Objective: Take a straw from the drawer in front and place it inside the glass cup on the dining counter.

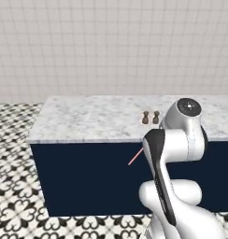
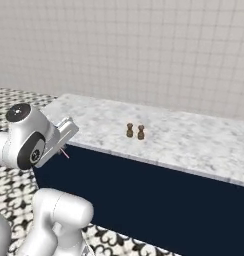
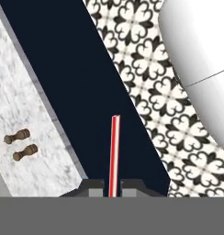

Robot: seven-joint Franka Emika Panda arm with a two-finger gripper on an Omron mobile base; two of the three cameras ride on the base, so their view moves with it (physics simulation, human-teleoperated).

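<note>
Hand view showed me the straw (image 3: 114, 153) pinched between the two dark fingertips (image 3: 96, 186), its red-and-white length sticking straight out ahead of the gripper (image 3: 112, 187), so I took the jaws as closed on it with almost no gap. The left base view had the straw poking out in front of the dining counter (image 1: 88, 119), below its marble edge and against the navy panel. Two small brown shakers (image 2: 135, 131) stood on the slab; I could not spot the glass cup. My plan was to raise the hand above the counter edge first, keep the straw steady and the pinch firm, then search along the slab for the cup.
</note>
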